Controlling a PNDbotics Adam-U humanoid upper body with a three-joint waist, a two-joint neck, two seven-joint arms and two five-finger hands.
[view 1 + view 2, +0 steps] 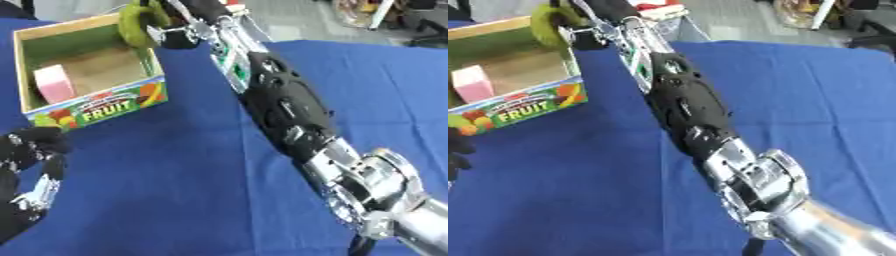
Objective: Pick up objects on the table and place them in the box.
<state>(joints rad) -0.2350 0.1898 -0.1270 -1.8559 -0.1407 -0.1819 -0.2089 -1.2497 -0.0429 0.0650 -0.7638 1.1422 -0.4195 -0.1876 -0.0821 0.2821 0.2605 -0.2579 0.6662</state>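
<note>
**Me:** While the green fruit (138,24) sits in my right hand (171,35), fingers curled about it, it hangs over the box's (98,109) far right corner, roughly level with the rim there. Whether it touches the cardboard, I cannot tell.

**Observer:** So not properly inside yet?

**Me:** By my reading, no. It looks to straddle the right wall rather than sit above the bare floor. Best move: carry it a little further left, toward the middle of the box, then lower before easing the fingers apart.

**Observer:** Anything in the way down there?

**Me:** Pink block (54,83), standing against the left wall, well apart from the fruit. Brown floor between them is free. Aim for that gap.

**Observer:** Risks?

**Me:** Two, as I judge it. Letting go too early could tip the fruit off the rim onto the blue cloth (192,165). And my right forearm (287,107) stretches long across the table just right of the box; a sideways sweep could nudge the printed front wall. The box looks light, so it may slide.

**Observer:** Your other hand?

**Me:** Left hand (33,165) idles at the near left corner, fingers relaxed and holding nothing, near the box's front corner. It could steady the box if needed.
</note>
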